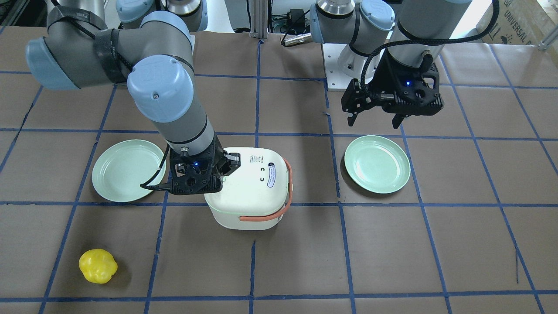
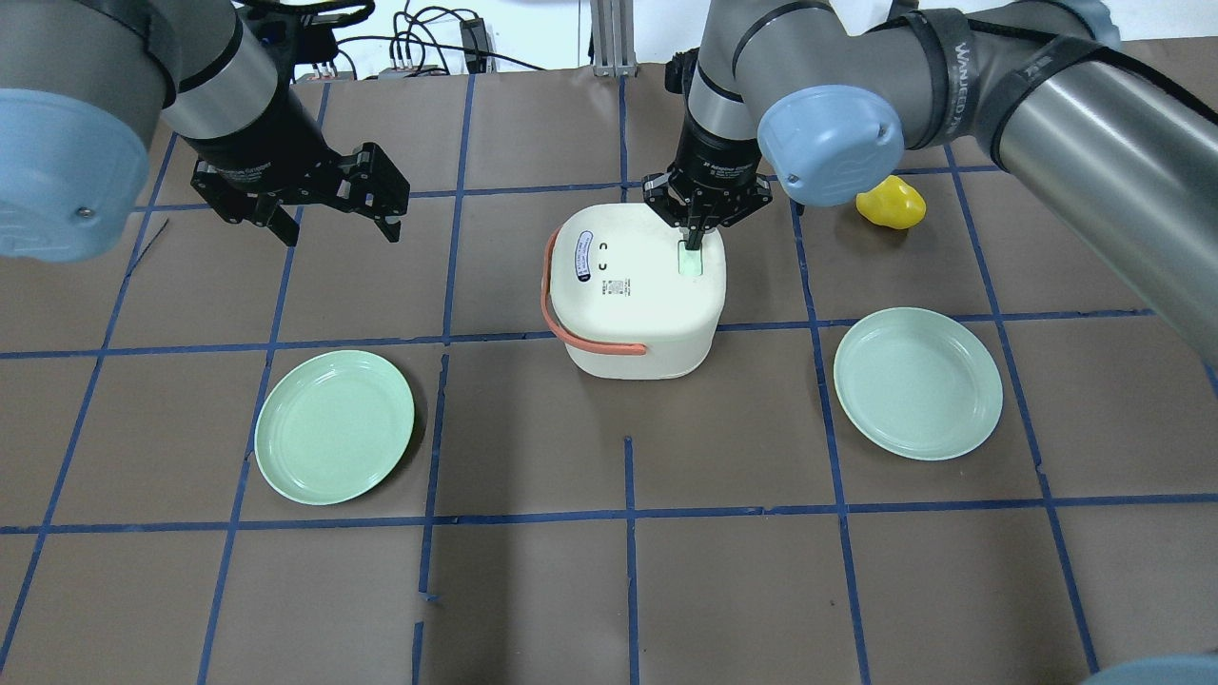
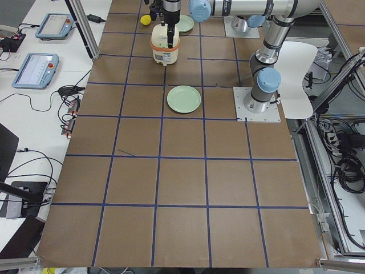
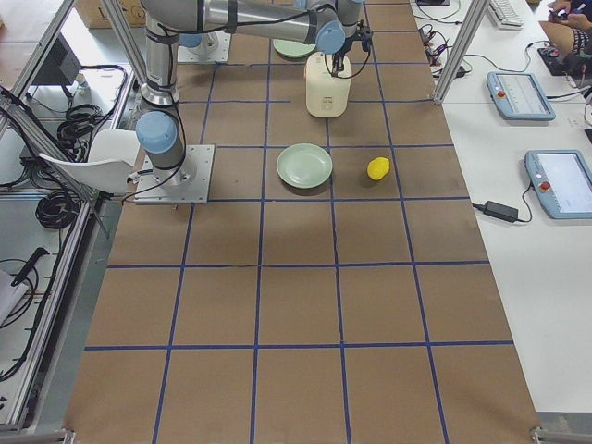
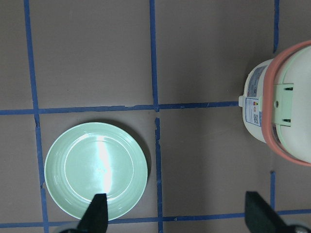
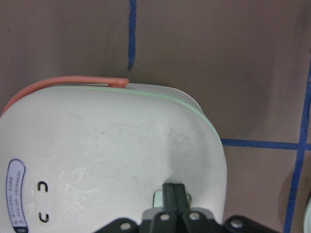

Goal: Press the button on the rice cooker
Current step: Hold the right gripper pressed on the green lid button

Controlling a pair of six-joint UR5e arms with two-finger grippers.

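The white rice cooker (image 2: 628, 295) with an orange handle stands mid-table. Its pale green button (image 2: 689, 262) is on the lid's right side. My right gripper (image 2: 696, 238) is shut, fingers together and pointing straight down, tips touching the button. In the right wrist view the closed fingers (image 6: 174, 193) rest on the button (image 6: 158, 198) on the lid (image 6: 107, 145). My left gripper (image 2: 333, 217) is open and empty, hovering above the table left of the cooker. A green plate (image 5: 96, 170) lies below, left of the gap between its fingertips.
Two pale green plates lie on the table, one front left (image 2: 335, 425) and one front right (image 2: 917, 382). A yellow toy pepper (image 2: 890, 202) lies behind the right plate. The brown table is marked with blue tape lines (image 2: 628, 514).
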